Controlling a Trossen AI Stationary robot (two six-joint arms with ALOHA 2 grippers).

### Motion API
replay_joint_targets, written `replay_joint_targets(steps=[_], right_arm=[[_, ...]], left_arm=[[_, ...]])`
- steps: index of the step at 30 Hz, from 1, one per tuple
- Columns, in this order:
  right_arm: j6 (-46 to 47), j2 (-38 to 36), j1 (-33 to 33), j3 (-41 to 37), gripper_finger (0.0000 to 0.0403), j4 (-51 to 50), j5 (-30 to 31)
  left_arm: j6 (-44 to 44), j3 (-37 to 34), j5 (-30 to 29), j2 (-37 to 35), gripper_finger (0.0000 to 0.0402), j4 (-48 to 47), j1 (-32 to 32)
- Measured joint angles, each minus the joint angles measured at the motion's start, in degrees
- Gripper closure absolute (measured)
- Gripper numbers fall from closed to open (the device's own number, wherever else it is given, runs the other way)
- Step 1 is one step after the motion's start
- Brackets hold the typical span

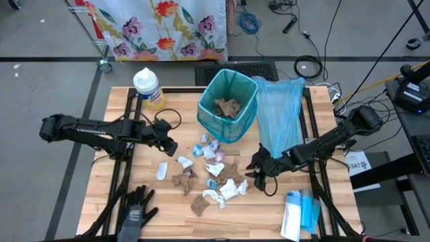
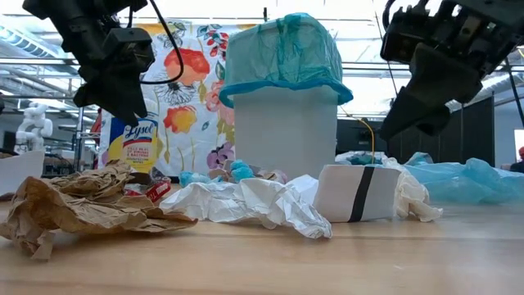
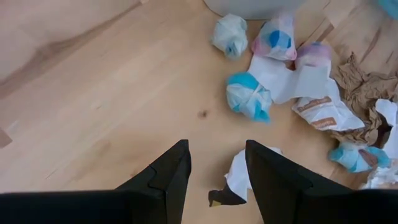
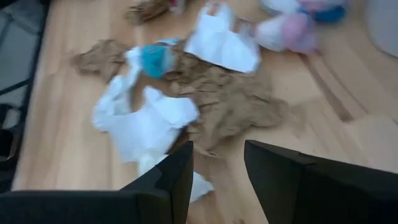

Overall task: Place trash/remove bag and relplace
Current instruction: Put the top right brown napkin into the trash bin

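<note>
While hovering left of the trash, left gripper open and empty above bare wood. Mid-table: scraps strewn before the lined bin, some brown paper already inside. Right gripper open, empty, just beside the pile's right edge.

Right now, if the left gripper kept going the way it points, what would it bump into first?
Probably the white scrap lying just past the open left gripper, with nothing held. Depth is hard to judge, so it might meet bare table first.
</note>
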Motion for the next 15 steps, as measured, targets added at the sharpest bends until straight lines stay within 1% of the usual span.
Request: replay_joint_targets(steps=[3,7,11,15], right_arm=[[-3.5,0.0,0.1,0.0,0.0268,1.6,-1.4],[-7.2,0.0,0.1,0.0,0.0268,1.8,-1.6],[-6.8,0.1,-0.5,0.0,0.0268,2.2,-1.7],[-6.3,2.6,-1.3,0.1,0.0268,7.1,-1.7]], left_arm=[[0.0,0.0,0.3,0.0,0.0244,0.0,0.0],[0.1,0.0,0.3,0.0,0.0244,0.0,0.0],[0.3,0.0,0.3,0.0,0.0244,0.0,0.0],[1.7,0.0,0.3,0.0,0.0244,0.0,0.0]])
